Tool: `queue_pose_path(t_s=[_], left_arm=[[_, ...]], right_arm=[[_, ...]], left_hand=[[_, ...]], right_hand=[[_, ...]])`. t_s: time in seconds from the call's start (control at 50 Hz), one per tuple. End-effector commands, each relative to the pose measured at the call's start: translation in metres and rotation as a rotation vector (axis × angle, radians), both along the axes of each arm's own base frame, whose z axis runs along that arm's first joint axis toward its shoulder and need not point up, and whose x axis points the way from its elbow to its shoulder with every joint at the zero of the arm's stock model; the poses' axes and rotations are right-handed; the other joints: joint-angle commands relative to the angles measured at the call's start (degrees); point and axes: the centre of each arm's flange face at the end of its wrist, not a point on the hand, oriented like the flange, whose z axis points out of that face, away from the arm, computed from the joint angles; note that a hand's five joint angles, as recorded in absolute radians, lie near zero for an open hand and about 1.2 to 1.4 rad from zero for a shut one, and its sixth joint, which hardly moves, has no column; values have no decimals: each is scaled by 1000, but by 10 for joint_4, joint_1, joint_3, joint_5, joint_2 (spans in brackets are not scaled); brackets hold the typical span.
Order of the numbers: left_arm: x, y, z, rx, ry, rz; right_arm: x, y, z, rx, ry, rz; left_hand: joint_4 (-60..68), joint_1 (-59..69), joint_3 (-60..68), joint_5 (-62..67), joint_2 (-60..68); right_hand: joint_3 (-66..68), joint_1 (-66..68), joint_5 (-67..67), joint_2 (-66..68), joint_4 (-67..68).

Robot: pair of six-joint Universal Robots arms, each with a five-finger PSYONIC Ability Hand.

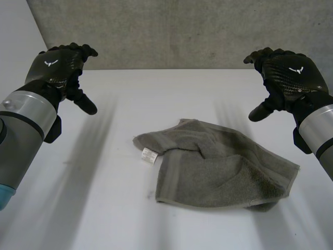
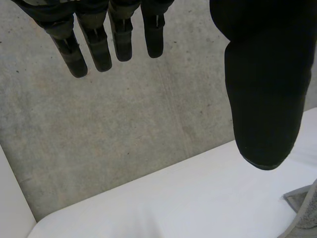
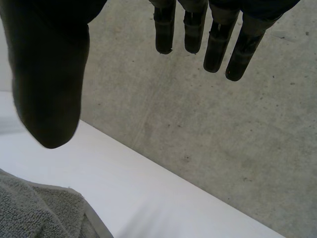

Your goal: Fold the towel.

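A crumpled grey terry-cloth towel (image 1: 218, 169) lies on a smooth white table (image 1: 93, 208), a little toward the robot's right of centre. It is partly doubled over itself, with one flap folded across the top. A small white care label (image 1: 149, 155) shows at its left edge, and a hemmed border runs along the near side.

The robot's two black hands hover over the far side of the table, both well apart from the cloth. The left hand (image 1: 60, 67) is at the far left, at the end of the grey-jointed left arm (image 1: 26, 122). The right hand (image 1: 286, 70) is at the far right, on the right arm (image 1: 320, 133).

In the wrist views each hand's fingers (image 2: 101, 49) hang straight, spread away from the thumb (image 2: 265, 99), and hold nothing. A corner of the towel lies on the table beyond each thumb.

Behind the table rises a rough, mottled grey concrete wall (image 1: 182, 31) that meets the table's far edge. A plain pale panel (image 1: 15, 36) closes the scene at the left.
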Motion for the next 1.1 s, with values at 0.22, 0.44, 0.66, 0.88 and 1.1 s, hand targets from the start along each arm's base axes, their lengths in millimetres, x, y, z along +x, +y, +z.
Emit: queue_pose_path(t_s=[0.22, 0.44, 0.66, 0.88, 1.1], left_arm=[[0, -1, -1, 3, -1, -1], [-31, 23, -13, 71, -18, -283], [-90, 62, -83, 335, -125, -557], [-123, 73, -139, 440, -191, -631], [-137, 57, -171, 398, -253, -552]], right_arm=[[-1, -1, 0, -4, 0, -5], [-24, -2, 20, -40, 172, -91], [-62, 9, -30, 266, 404, -132], [-65, 33, -86, 387, 438, 95], [-64, 24, -123, 339, 377, 160]], left_hand=[[-59, -61, -61, -61, -61], [-50, -52, -52, -52, -53], [-39, -40, -40, -41, -41], [-32, -33, -34, -34, -34], [27, 25, 25, 25, 25]], right_hand=[[-56, -53, -70, -56, -57], [-56, -53, -70, -56, -57], [-56, -53, -70, -56, -57], [-56, -53, -70, -56, -57], [29, 31, 14, 28, 27]])
